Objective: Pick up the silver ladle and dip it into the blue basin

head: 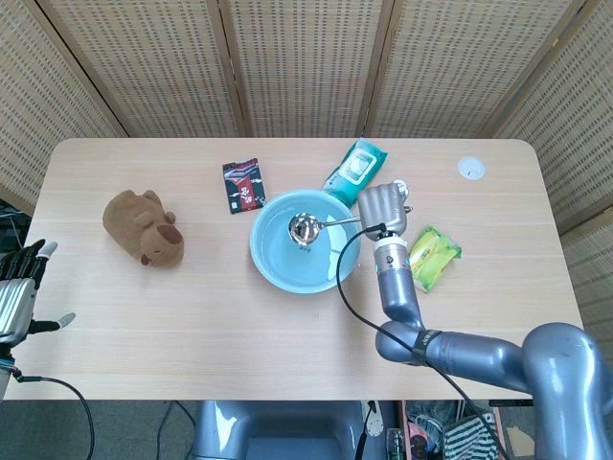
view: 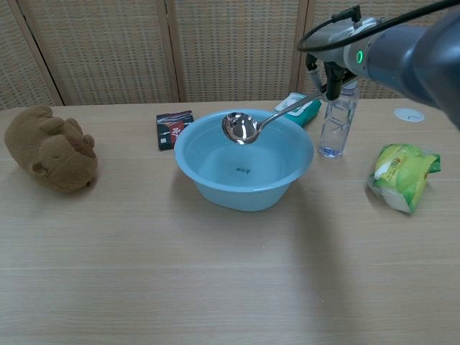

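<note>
The blue basin (head: 305, 241) sat mid-bench (head: 144, 326). The right hand (head: 383, 207) gripped the silver ladle (view: 242, 127) by its handle end, its bowl raised over the basin's far side. The left hand (head: 21, 287) rested spread off the bench edge.
</note>
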{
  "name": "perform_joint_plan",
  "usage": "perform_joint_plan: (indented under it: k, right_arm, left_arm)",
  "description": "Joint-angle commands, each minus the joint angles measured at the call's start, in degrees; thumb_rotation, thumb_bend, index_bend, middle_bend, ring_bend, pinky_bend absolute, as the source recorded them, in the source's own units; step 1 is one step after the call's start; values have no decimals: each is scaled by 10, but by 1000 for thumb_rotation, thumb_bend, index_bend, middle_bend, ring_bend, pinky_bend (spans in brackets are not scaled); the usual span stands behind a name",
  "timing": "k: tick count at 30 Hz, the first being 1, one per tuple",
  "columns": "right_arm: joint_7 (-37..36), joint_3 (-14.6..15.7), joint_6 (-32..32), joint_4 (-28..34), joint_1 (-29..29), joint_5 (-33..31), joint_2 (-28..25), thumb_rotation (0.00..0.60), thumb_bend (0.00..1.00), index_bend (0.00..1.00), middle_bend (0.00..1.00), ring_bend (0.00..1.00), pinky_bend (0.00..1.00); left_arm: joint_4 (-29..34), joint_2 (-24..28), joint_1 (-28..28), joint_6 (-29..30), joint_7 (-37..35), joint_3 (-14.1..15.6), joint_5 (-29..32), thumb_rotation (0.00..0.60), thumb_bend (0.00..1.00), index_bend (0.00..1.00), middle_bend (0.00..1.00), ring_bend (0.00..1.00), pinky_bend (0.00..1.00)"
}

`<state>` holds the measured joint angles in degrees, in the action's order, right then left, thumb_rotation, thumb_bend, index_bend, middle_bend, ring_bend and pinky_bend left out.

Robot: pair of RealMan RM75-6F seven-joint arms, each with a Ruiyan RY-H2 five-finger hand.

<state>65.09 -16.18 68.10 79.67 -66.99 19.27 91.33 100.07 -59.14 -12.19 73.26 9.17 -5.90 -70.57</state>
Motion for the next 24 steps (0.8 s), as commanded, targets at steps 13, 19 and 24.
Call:
perform_joint_plan:
  k: [13, 19, 24]
  right_arm:
    - [27, 65, -20, -317, -11, 140, 184, 600, 832, 672, 899, 875, 1000]
    - [31, 81, -32, -356, 2, 191, 200, 600, 832, 673, 899, 875, 1000]
    - [35, 92, -32, -362, 14, 227, 206, 600, 832, 675, 900, 876, 1000]
  left_arm:
    - [-22, -9, -18, -39, 4, -4, 41, 600, 0, 0, 0, 0, 0]
    - [-22, -11, -19, -37, 7, -5, 46, 600, 0, 0, 0, 0, 0]
    - [-23, -13, -21, -39, 11, -3, 46, 600, 0, 0, 0, 0, 0]
